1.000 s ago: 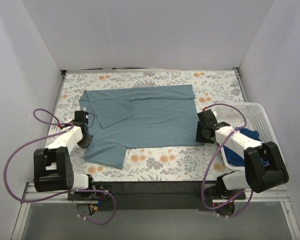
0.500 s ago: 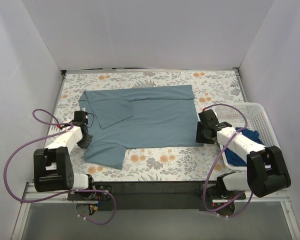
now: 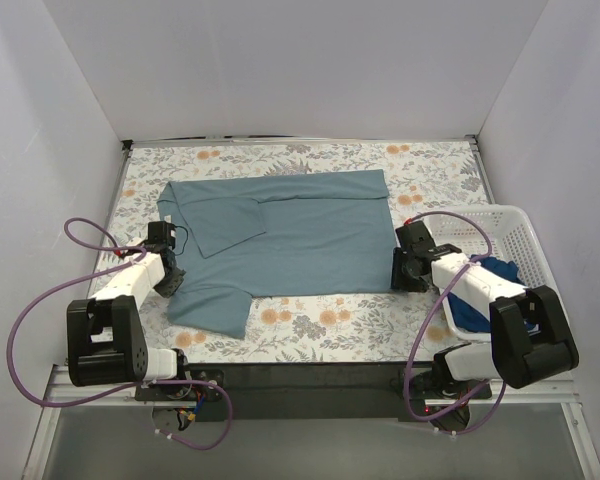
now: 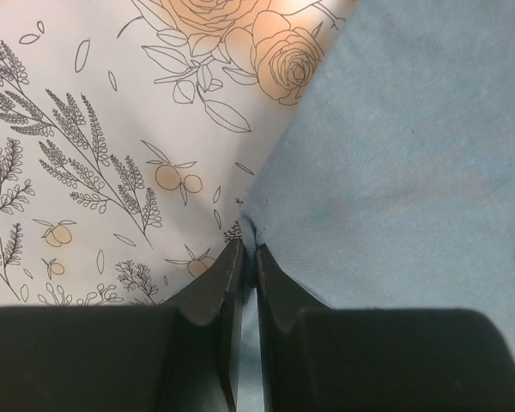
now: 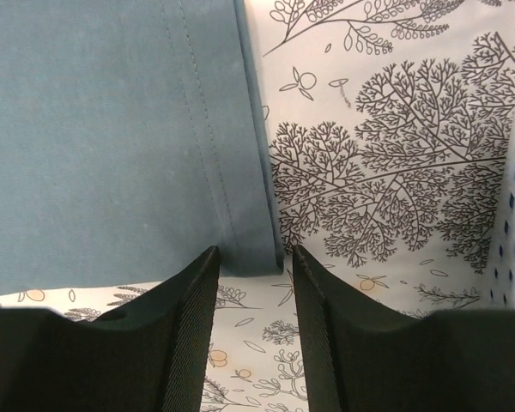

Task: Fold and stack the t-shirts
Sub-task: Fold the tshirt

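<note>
left gripper (image 4: 249,262) pinching slate-blue t-shirt (image 4: 412,172) edge, floral tablecloth (image 4: 86,129) beneath.

Both arms are the same build. My left arm (image 3: 130,283) and right arm (image 3: 472,285) have white link shells with black joint housings. The largest housing on each is a boxy black shoulder block (image 3: 105,338). The wrist ends are black too. Each arm has one purple cable (image 3: 12,335) that loops wide off the wrist end and runs back to the base, with another loop below the mount. My left gripper (image 4: 249,257) has two matte black fingers (image 4: 208,300), smooth and tapering to thin tips. My right gripper (image 5: 251,257) has black fingers (image 5: 189,326) too, smooth along the inner edges.
</note>
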